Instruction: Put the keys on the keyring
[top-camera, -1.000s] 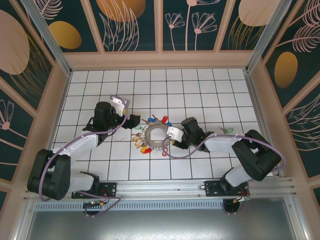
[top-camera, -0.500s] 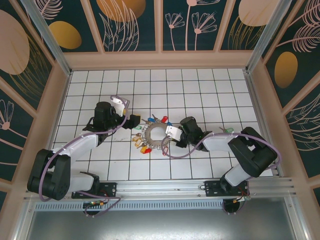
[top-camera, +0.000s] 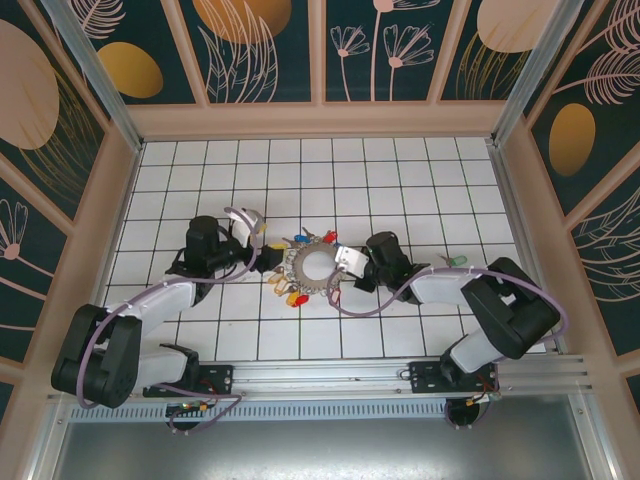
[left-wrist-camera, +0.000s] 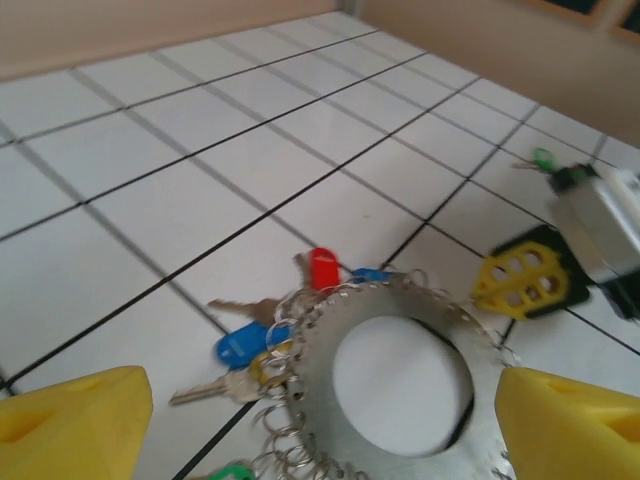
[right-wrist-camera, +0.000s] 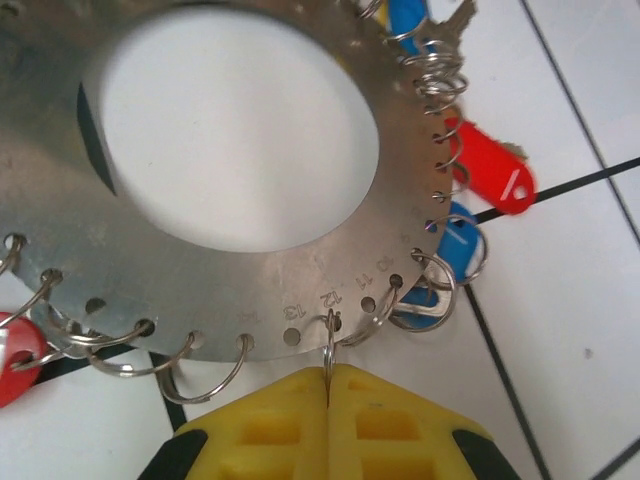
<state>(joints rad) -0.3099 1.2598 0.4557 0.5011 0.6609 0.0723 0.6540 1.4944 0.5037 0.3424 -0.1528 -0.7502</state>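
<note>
Keyring (right-wrist-camera: 70, 230) in upper centre of frame, wire loop (right-wrist-camera: 328, 335) on its lower rim pinched by closed right gripper (right-wrist-camera: 328, 385), left gripper (left-wrist-camera: 322, 418) spread wide, empty.

White tiled tabletop (top-camera: 400, 180), dark floral wall panels (top-camera: 270, 50), perhaps aluminium rail (top-camera: 330, 375) in front

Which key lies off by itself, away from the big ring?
The green-tagged metal key, lying alone; the rest cluster around the flat grey keyring.
</note>
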